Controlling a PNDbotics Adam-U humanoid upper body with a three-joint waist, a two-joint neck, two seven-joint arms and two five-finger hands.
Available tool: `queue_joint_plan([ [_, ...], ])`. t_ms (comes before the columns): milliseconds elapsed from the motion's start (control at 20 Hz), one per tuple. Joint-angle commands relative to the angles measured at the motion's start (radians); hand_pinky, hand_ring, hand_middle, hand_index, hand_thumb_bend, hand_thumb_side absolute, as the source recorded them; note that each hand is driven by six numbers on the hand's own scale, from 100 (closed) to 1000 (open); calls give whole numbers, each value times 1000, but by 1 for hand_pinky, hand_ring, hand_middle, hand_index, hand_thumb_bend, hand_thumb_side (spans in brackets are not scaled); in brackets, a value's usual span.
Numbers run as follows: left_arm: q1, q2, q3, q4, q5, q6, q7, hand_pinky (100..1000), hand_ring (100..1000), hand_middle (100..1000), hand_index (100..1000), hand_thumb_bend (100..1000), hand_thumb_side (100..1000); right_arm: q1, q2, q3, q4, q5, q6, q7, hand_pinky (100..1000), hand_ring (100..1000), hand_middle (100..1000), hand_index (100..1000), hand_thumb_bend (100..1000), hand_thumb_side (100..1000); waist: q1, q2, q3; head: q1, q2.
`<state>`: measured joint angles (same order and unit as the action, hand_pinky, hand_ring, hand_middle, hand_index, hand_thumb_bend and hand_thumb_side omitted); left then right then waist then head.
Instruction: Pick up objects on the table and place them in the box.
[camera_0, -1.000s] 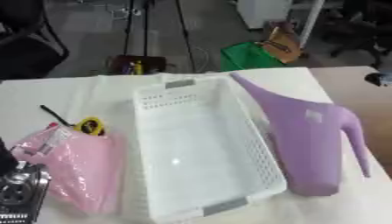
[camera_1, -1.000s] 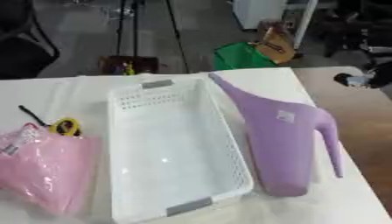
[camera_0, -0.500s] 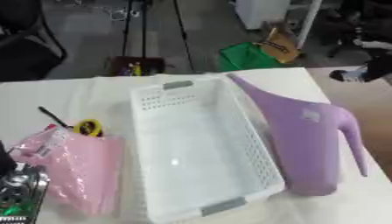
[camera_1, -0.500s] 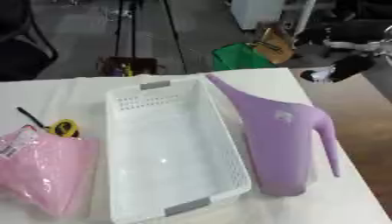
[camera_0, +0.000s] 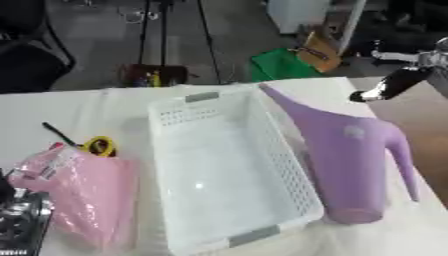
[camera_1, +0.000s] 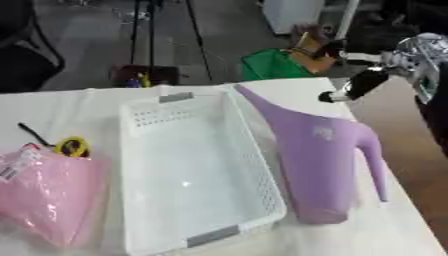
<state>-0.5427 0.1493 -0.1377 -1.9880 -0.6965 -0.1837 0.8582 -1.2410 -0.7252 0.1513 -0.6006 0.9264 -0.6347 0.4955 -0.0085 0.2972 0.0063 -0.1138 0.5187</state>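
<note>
A white perforated box was seen lying on the white table, its long axis running from the near edge toward the far edge, with grey handle strips at both short ends; nothing could be seen inside it. Just beside its right wall a lilac watering can was laid on its side, the long spout pointing toward the far edge of the table and the thin handle arching along its right side. To the left of the box a pink packet was found lying flat, a white label showing at its upper left corner. Just beyond the packet, a small yellow and black object was seen on the table, a thin black part running up and to the left from it. The right hand was seen at the upper right, raised above the table's far right corner and well apart from the can; a black finger with a bright tip was pointed down and to the left, but whether its fingers were released or clenched could not be told. At the lower left corner of the left eye view, a dark metallic part taken for the left hand was visible just beside the packet, its state equally impossible to tell.
</note>
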Motion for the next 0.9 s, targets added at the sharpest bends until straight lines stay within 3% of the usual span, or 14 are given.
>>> queue_joint_plan([
  [50,-6,-2,-1,-12,2,-1,-5,706,659,728,764,100,987,-25,-22,-20,-3,-50,-272,366,921,952,913,989,330,590,-4,-22,1,0,-4],
  [250,-7,-3,-3,-12,3,-1,-9,706,659,727,764,100,987,-30,-17,-31,33,-81,-272,409,909,921,895,969,336,564,-6,-23,3,0,-5],
  [900,-13,-4,-8,-12,10,4,-16,706,658,725,761,100,987,-26,6,-62,188,-40,-272,411,918,811,841,957,354,538,-7,-12,17,-13,-20],
])
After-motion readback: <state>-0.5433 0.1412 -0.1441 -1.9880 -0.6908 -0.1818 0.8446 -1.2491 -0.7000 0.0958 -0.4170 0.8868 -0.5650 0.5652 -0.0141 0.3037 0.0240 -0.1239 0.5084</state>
